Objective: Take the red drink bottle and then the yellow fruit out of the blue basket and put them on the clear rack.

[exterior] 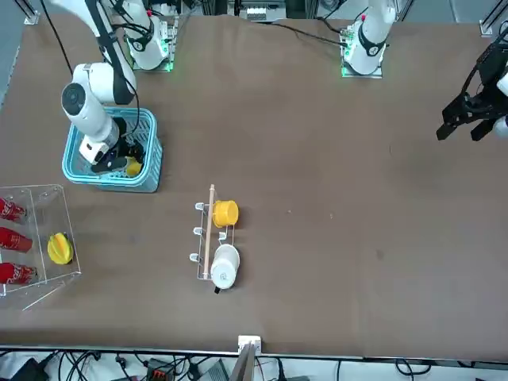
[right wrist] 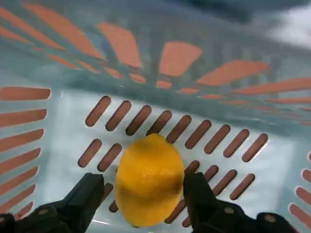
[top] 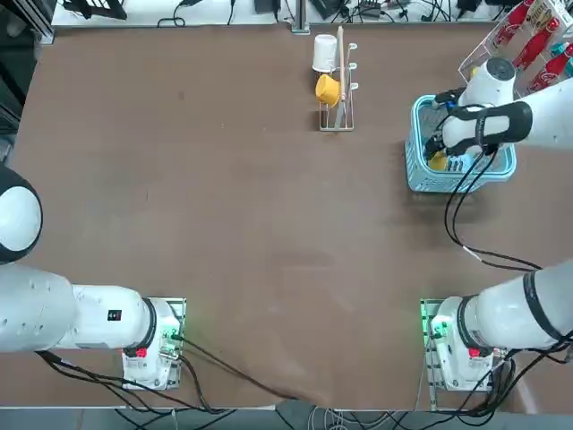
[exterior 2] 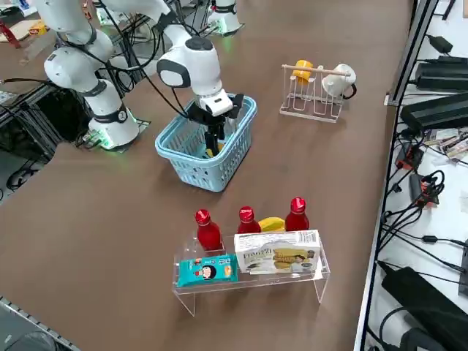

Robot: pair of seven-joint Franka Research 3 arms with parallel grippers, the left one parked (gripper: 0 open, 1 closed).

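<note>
The yellow fruit (right wrist: pixel 148 179) lies on the slatted floor of the blue basket (top: pixel 414 143) (exterior: pixel 107 181) (exterior 2: pixel 194 172). My right gripper (right wrist: pixel 146 196) (top: pixel 443 157) (exterior 2: pixel 214 145) reaches down inside the basket. It is open, with one dark finger (right wrist: pixel 90 194) on each side of the fruit (exterior: pixel 132 167). Three red drink bottles (exterior 2: pixel 248 219) (exterior: pixel 9 238) stand on the clear rack (exterior 2: pixel 248 281) (top: pixel 483 45) beside the basket. No red bottle shows in the basket.
A yellow item (exterior 2: pixel 272 224) (exterior: pixel 59 248) also sits on the rack, and two snack packs (exterior 2: pixel 278 259) lean on its lower step. A wire cup stand (top: pixel 337 81) (exterior: pixel 210 234) holding a yellow cup and a white cup stands near the table's far middle.
</note>
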